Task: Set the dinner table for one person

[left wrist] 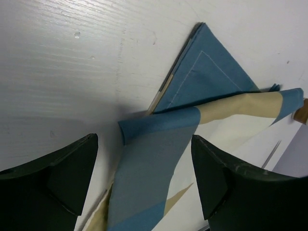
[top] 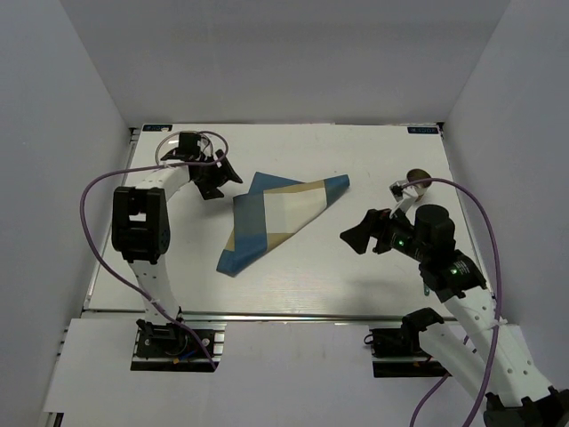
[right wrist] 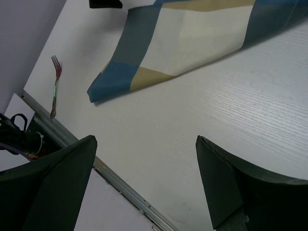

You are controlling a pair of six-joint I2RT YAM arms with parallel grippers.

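Top external: left hand (top: pixel 227 184), right hand (top: pixel 348 242) spread wide near placemat (top: pixel 276 215).

The large white rectangular dinner table (top: pixel 311 276) carries the blue-and-tan checked cloth placemat (top: pixel 276 216) at its middle, partly folded over itself, one corner toward the far right and another toward the near left. The black two-finger left gripper (top: pixel 227 181) sits just beside the mat's far-left edge, while the black two-finger right gripper (top: pixel 356 236) is to the mat's right, apart from it. A small round brown object (top: pixel 418 177) lies behind the right gripper by the right wall, and a slim metal fork (right wrist: pixel 55 86) lies left of the mat's near corner, close to the aluminium rail (top: pixel 293 313).
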